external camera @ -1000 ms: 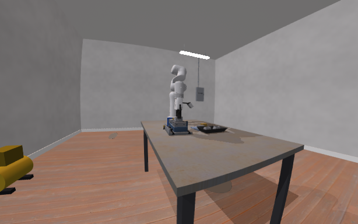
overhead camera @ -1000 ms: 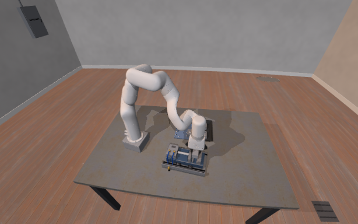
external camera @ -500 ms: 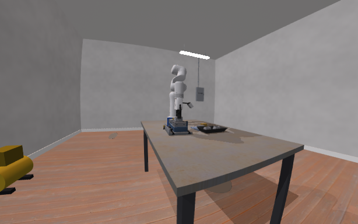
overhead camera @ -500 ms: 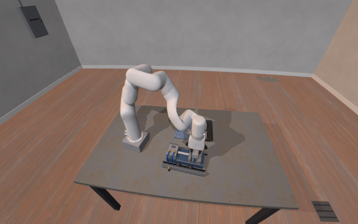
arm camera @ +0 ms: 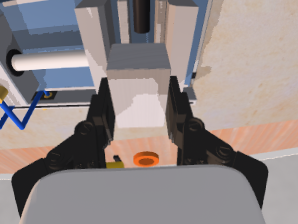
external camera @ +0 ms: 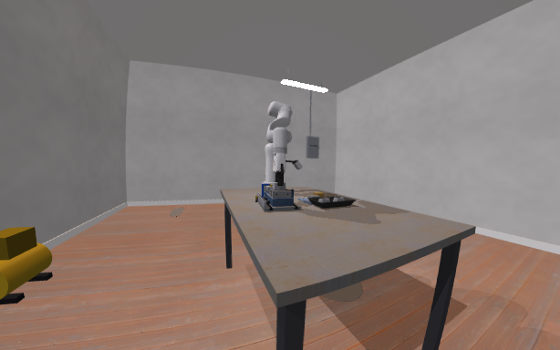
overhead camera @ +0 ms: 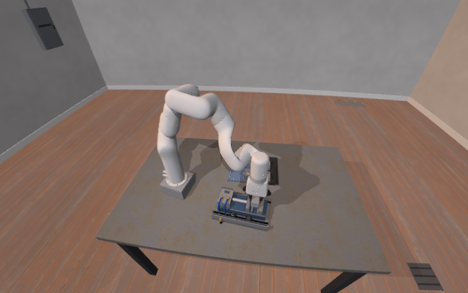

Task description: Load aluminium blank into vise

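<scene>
While the gripper point(arm camera: 140, 106) pinches the blank point(arm camera: 139, 83) over the vise point(arm camera: 67, 23) opening, it should lower it level onto the bars, then push it against the fixed jaw and the stop point(arm camera: 140, 3). The blank's long axis seems to run along the opening, towards the stop.
</scene>
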You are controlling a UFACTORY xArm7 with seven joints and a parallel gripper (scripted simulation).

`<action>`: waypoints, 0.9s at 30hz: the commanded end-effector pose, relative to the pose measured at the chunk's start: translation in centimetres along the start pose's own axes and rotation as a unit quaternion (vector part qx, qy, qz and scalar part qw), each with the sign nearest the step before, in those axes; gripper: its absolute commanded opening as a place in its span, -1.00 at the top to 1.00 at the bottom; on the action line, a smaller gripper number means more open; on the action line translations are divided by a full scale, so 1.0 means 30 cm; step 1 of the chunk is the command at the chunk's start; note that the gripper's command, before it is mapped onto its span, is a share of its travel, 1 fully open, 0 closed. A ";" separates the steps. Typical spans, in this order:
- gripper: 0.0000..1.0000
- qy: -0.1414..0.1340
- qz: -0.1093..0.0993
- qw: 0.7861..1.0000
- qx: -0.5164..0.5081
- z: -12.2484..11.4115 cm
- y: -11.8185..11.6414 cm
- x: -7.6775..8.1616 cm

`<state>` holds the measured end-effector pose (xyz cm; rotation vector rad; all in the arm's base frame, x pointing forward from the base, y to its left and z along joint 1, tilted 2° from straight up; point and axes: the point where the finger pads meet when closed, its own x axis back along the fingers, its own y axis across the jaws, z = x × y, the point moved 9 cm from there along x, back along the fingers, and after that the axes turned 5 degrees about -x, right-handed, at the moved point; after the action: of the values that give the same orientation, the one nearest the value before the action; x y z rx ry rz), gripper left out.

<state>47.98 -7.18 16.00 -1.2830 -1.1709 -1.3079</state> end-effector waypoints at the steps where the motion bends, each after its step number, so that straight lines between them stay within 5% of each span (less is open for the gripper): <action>1: 1.00 0.000 -0.002 1.000 0.000 0.000 0.004 0.002; 27: 1.00 0.000 -0.002 1.000 0.000 0.000 0.004 -0.028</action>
<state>48.00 -7.18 15.13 -1.2831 -1.1708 -1.3078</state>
